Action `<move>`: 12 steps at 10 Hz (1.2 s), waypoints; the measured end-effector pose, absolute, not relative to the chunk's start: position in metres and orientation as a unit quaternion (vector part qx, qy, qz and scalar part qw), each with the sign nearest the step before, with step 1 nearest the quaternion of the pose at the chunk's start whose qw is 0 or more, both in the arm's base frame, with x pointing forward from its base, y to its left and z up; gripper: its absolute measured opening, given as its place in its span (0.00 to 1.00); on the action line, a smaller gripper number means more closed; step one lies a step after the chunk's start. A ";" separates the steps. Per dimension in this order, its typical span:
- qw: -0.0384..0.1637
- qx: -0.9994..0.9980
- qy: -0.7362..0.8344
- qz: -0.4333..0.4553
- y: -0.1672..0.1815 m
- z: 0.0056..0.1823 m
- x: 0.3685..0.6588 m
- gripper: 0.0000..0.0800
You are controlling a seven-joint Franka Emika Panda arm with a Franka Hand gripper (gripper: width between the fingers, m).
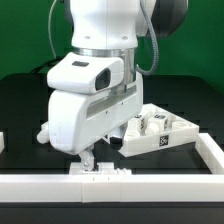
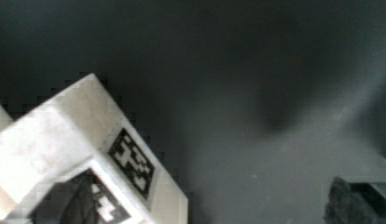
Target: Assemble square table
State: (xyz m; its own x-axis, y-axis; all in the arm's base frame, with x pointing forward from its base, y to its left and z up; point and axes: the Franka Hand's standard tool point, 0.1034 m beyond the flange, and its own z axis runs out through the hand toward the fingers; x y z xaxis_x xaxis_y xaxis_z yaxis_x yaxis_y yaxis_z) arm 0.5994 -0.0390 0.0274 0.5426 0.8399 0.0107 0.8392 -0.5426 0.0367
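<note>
The gripper [image 1: 88, 160] was held beside the tabletop [image 1: 178, 128]; the fingers were well apart. The tabletop could be shoved by misalignment.

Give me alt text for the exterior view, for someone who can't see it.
A white robot arm fills the centre, its gripper close above the black table, just behind a long low white border bar. On the exterior view's right lies a white plastic square slab bearing black-and-white tags, with smaller white tagged pieces on top.
</note>
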 end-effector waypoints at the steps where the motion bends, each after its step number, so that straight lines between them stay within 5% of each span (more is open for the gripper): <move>1: 0.014 0.884 0.467 0.011 -0.041 0.029 0.595 0.81; 4: 0.016 0.898 0.440 0.016 -0.033 0.045 0.595 0.81; 12: 0.020 0.864 0.503 0.019 -0.050 0.028 0.621 0.81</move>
